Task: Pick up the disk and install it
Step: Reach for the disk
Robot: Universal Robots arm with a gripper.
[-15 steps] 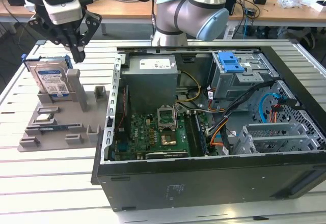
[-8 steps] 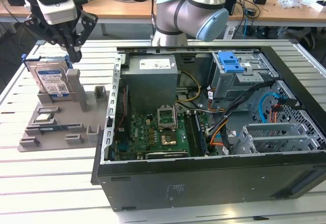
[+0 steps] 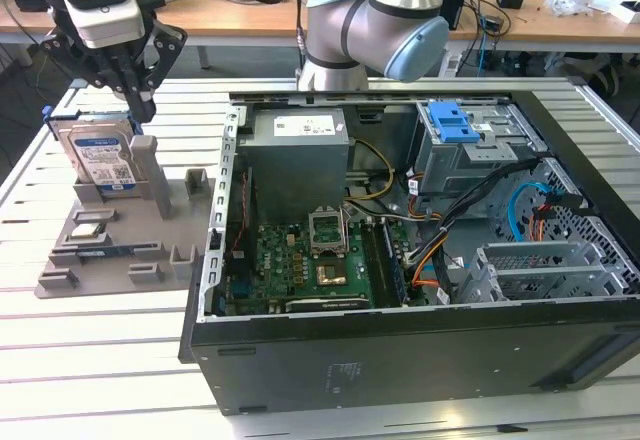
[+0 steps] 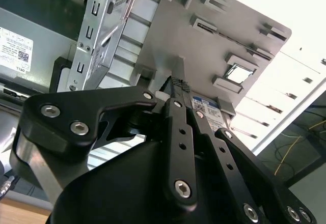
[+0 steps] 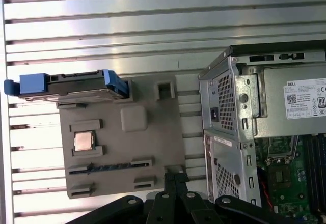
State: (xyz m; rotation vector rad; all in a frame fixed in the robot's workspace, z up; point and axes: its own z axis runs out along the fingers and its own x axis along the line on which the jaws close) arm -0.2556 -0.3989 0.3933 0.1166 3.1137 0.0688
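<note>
The disk (image 3: 100, 155) stands on edge in a slot of the grey holder plate (image 3: 110, 245), at the exterior view's left, its white-and-blue label facing the camera and its blue frame around the edges. In the first wrist view the disk (image 5: 71, 86) is seen edge-on at the plate's (image 5: 127, 147) corner. My gripper (image 3: 140, 108) hangs just above the disk's right end with its fingers shut together and nothing between them. In the second wrist view, part of the disk's label (image 4: 208, 108) shows past the closed fingertips (image 4: 179, 85).
An open computer case (image 3: 400, 350) lies to the exterior view's right of the plate. It holds a motherboard (image 3: 310, 260), a grey power-supply box (image 3: 298, 145) and a metal cage with a blue latch (image 3: 452, 120). A processor chip (image 5: 83, 141) sits on the plate.
</note>
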